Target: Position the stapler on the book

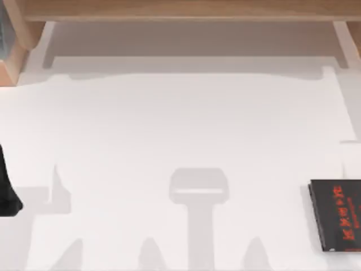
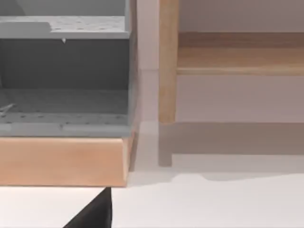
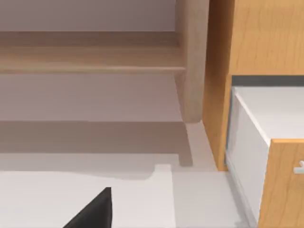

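**Book at the right edge, no stapler on the table yet**

We face a wide white tabletop point(image 1: 180, 141) backed by a light wooden shelf frame point(image 1: 180, 10) along the far side. A grey perforated cabinet on a pale wood base point(image 2: 64, 76) stands by our left wrist, and a wooden unit with a white drawer point(image 3: 266, 142) by our right.

The thin flat black book with red lettering point(image 1: 337, 214) lies near the right edge, on the near side, partly cut off. We judge it stiff, light and steady enough to bear a stapler. We would expect a stapler to be dense and hard, best pinched across its narrow sides.

A dark part of our left arm point(image 1: 7, 189) sits at the left edge. We cannot tell how either gripper's fingers stand.
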